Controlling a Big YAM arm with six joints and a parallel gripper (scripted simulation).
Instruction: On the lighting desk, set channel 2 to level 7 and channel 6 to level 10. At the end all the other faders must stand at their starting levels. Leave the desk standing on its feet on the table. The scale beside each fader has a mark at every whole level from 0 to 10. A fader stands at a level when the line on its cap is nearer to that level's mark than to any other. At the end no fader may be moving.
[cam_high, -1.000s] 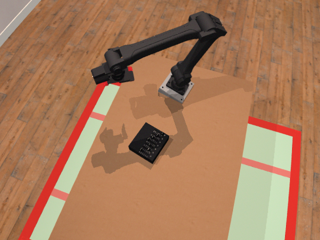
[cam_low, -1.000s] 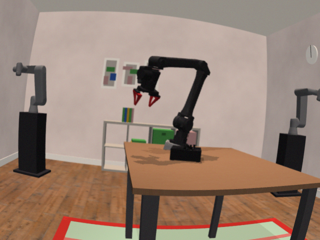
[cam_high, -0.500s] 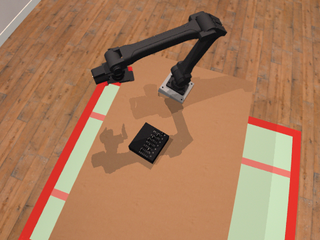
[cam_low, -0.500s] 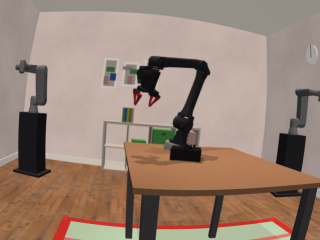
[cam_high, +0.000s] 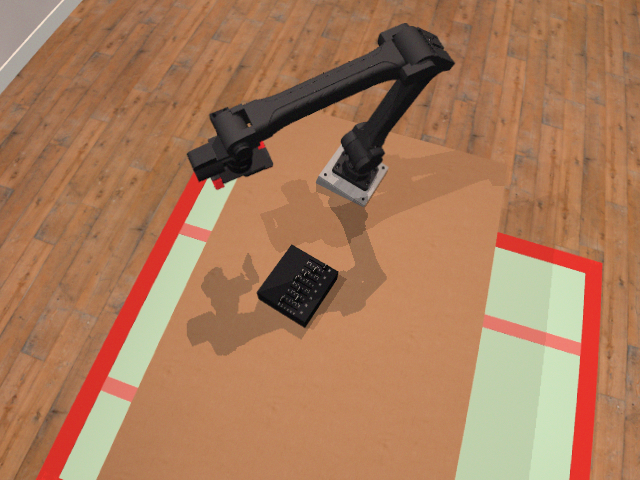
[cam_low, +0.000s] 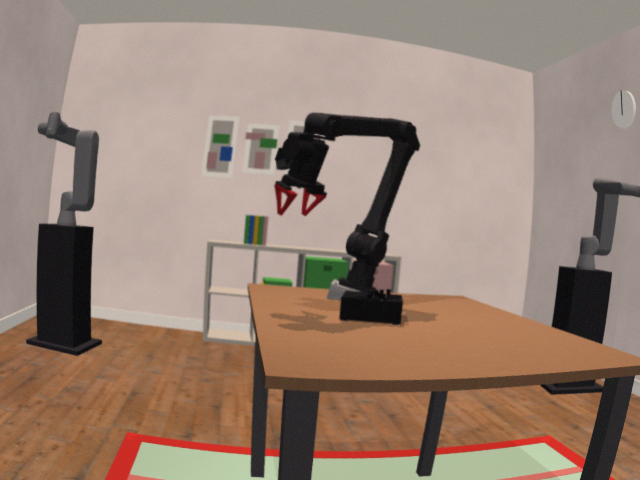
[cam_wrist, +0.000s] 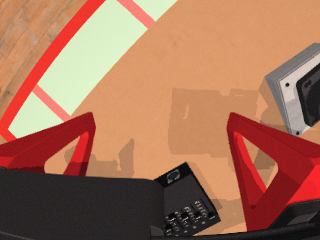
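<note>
The lighting desk (cam_high: 298, 284) is a small black box with a row of several faders, standing flat on the brown table near its middle. It also shows in the exterior view (cam_low: 370, 307) and at the bottom of the wrist view (cam_wrist: 188, 208), partly hidden by the gripper body. Fader levels are too small to read. My gripper (cam_low: 298, 202) has red fingers, is open and empty, and hangs high above the table's left far edge, well away from the desk. In the wrist view the fingers stand wide apart.
The arm's base plate (cam_high: 352, 178) is bolted to the table behind the desk. A red-bordered green mat (cam_high: 537, 330) lies on the floor around the table. A shelf (cam_low: 289, 281) and two grey arms on pedestals (cam_low: 64, 248) stand by the walls.
</note>
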